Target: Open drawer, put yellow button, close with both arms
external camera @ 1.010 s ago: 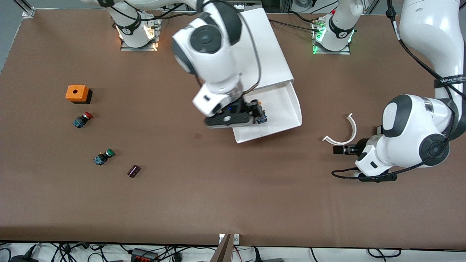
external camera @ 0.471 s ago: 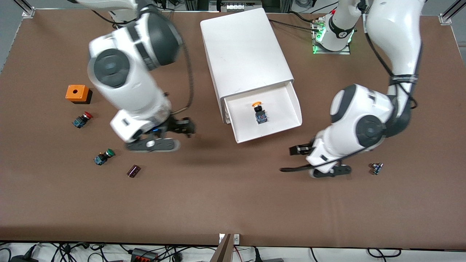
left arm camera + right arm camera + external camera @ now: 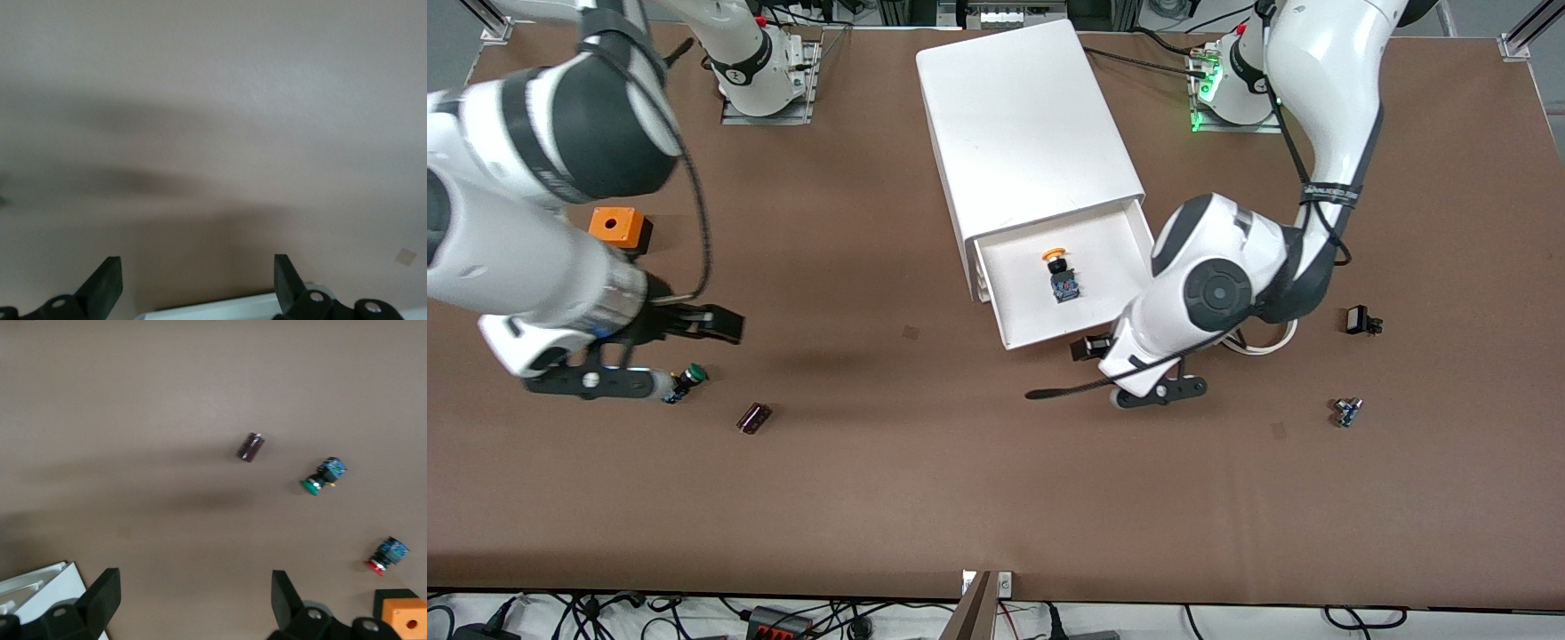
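Front view: the white cabinet (image 3: 1032,133) stands on the brown bench (image 3: 960,480) between the two arm bases, and its drawer (image 3: 1129,284), the top one, is pulled out toward the front camera. The yellow button (image 3: 1059,270) lies on its side in the drawer, its long axis running roughly toward and away from the front camera, yellow cap toward the cabinet and blue body toward the drawer's front wall. The left arm's forearm bears a black band with pale lettering too small to read. The left claw (image 3: 1089,347) is well above the bench just beside the drawer's front corner. The right claw (image 3: 716,324) is over the bench at the right arm's end, close to the green-capped button (image 3: 682,382); an orange box (image 3: 616,228) and a dark cylinder (image 3: 753,417) sit nearby. A curved white strip (image 3: 1263,342) peeks out under the left arm.

Left wrist view: the left claw (image 3: 198,283) is spread wide and empty, over bare bench with a white edge between its tips.

Right wrist view: the right claw (image 3: 195,597) is also spread wide and empty; a red-capped button (image 3: 385,555) lies beside the orange box.
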You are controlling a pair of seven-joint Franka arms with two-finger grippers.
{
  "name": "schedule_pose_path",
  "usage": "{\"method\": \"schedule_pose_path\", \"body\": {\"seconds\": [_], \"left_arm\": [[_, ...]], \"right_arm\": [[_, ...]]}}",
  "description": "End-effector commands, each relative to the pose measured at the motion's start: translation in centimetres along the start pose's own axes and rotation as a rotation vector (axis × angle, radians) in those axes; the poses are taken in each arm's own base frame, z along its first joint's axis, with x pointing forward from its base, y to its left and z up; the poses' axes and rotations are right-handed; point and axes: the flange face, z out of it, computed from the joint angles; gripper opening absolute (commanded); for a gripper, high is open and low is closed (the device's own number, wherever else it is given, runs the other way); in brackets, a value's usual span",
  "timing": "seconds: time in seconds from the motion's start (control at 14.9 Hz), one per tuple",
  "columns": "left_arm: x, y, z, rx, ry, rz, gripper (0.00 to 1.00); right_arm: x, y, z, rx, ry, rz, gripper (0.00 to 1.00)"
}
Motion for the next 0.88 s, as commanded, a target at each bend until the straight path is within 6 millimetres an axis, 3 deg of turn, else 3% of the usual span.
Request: {"method": "schedule_pose_path", "body": {"seconds": [0.0,0.13,0.2,0.34,0.54,0.67,0.81], "left_arm": [[-2.9,1.0,-1.0,0.009,-0.055,-0.008,1.0],[-4.9,1.9,-0.7,0.033,-0.114,0.012,1.0],[-5.5,2.3,-0.6,0.042,-0.125,0.008,1.0],[-7.4,3.6,0.0,0.047,-0.154,0.012,1.0],[-9.8,4.4,1.3,0.065,-0.189,0.036,1.0],[-11.1,4.7,2.0,0.081,-0.204,0.041,1.0],[-12.5,5.1,2.0,0.085,-0.215,0.046,1.0]], "right_arm": [[-0.2,2.8,-0.7,0.007,-0.012,0.014,1.0],[-0.2,6.1,-2.5,0.02,0.018,0.014,1.0],[-0.4,7.3,-2.1,0.018,-0.001,0.028,1.0],[-1.2,11.5,-2.5,0.027,-0.007,0.079,1.0],[-3.0,16.1,-4.4,0.041,0.042,0.036,1.0],[-4.2,18.8,-5.2,0.044,0.051,0.008,1.0],[-5.1,20.1,-6.2,0.035,0.064,-0.009,1.0]]}}
